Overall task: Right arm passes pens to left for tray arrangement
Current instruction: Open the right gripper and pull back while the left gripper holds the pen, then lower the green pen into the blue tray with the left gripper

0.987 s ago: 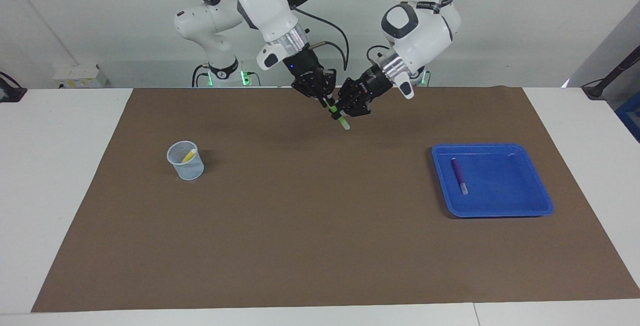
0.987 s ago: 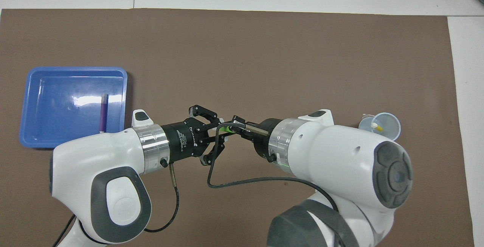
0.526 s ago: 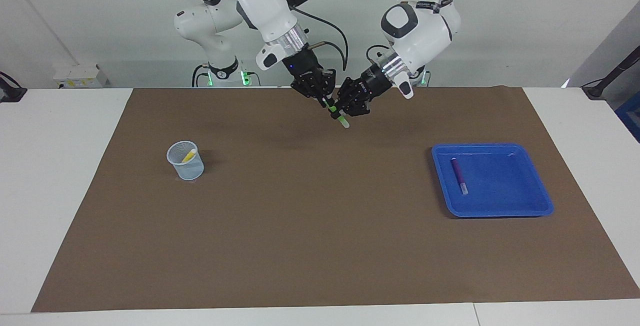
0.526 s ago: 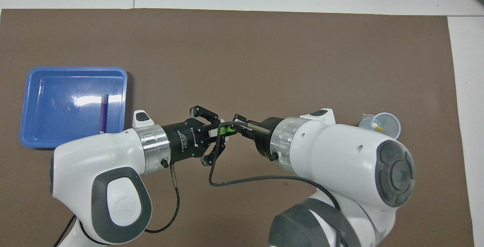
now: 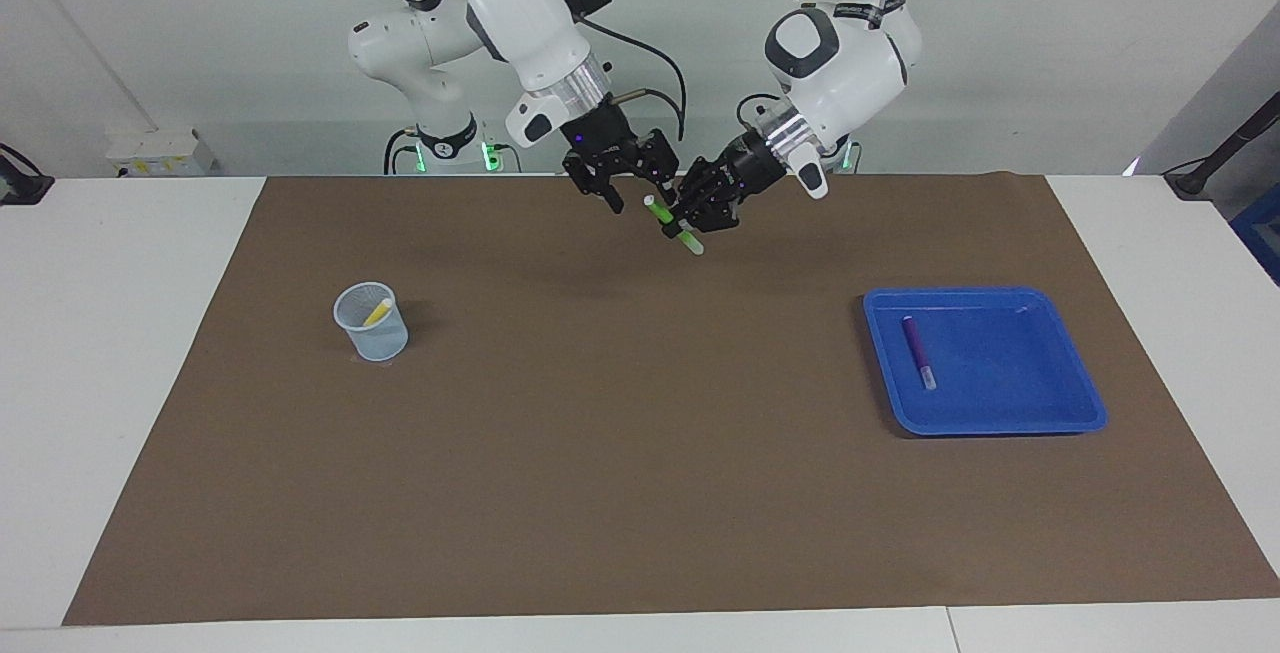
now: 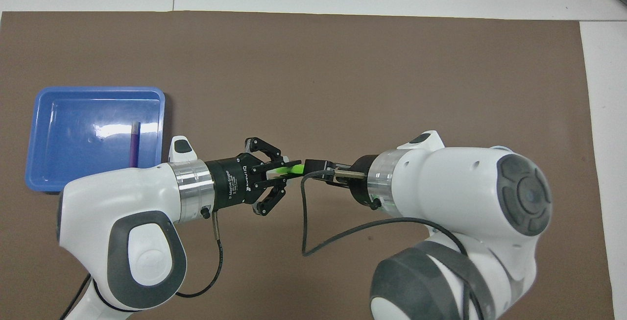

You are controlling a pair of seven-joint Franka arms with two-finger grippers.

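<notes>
We see the left gripper (image 5: pixel 692 223) clamped on the light green pen (image 5: pixel 672 224), its black fingertips pinched together around the slim barrel while the outer links splay to the sides. The pen hangs tilted in the air over the brown mat (image 5: pixel 640 453), its whitish end pointing down. The right gripper (image 5: pixel 633 191), black with a small blue light on its base, hangs just beside the pen's upper end with its fingers spread apart and nothing between them. Both grippers sit on silver wrist rings at the ends of smooth white jointed arms, and a thin black cable loops from the right wrist.

Outward from there, we find the bright blue tray (image 5: pixel 1060 363) toward the left arm's end of the table: shallow glossy plastic, roughly square, with rounded corners and a raised rim. The purple pen (image 5: pixel 917 349) lies flat in it, near the rim that faces the middle of the table, its whitish end pointing away from the robots.

Toward the right arm's end stands a small pale blue mesh cup (image 5: pixel 372 325), tapered and round. The yellow pen (image 5: pixel 377 312) leans inside it, poking above the rim. The mat is matte and covers most of the white tabletop (image 5: pixel 120 353).
</notes>
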